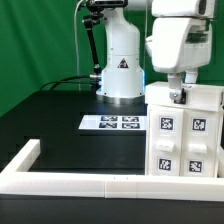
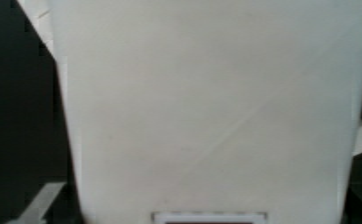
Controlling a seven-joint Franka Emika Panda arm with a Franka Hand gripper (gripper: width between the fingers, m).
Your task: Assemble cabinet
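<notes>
The white cabinet stands at the exterior view's right, close behind the low white rail, and its front shows several black-and-white tags. My gripper hangs straight down over the cabinet's top edge, and its fingertips reach that top. Whether the fingers clamp a panel is hidden by the hand and the white parts. In the wrist view a broad white cabinet surface fills nearly the whole picture. A narrow edge of a tag shows at its lower edge. The fingers show at the lower left and right corners.
The marker board lies flat on the black table in the middle. The arm's white base stands behind it. A low white rail edges the table's front and turns back at the exterior view's left.
</notes>
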